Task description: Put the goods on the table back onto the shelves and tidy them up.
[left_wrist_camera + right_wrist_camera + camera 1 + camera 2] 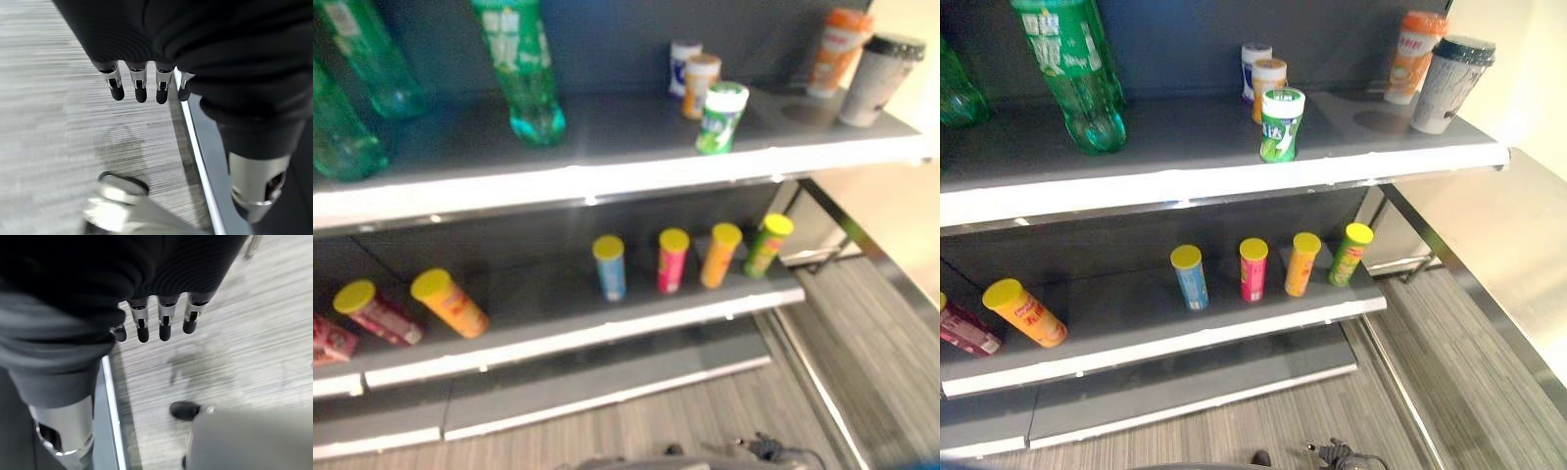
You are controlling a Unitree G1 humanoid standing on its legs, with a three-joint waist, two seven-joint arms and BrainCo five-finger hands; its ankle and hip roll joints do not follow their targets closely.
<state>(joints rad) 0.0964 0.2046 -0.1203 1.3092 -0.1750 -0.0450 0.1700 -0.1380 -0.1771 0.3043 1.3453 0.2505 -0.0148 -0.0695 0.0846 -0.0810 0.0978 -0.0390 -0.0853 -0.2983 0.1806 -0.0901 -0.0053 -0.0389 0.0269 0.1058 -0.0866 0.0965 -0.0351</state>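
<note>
Meanwhile, both hands hung over the striped floor (58,122), empty: left hand (142,88) and right hand (164,328) w/ fingers straight, relaxed. Goods stood on shelves: green bottle (1077,73), small green-white tub (1281,124) and two lidded cups (1435,69) on upper shelf (1185,186). Four upright yellow-capped tubes (1268,264) stood in a row on lower shelf (1185,338), w/ an orange tube (1025,312) tilted further left.

A: Left hand (146,78), looks?
B: Dark ribbed cover over back & wrist. Silver fingers (139,84) w/ black tips, thumb silver too w/ dark tip.
A: Right hand (161,318)?
B: Same build: dark ribbed cover, silver fingers (165,323), black rounded tips, small dark slots in the metal segments.
</note>
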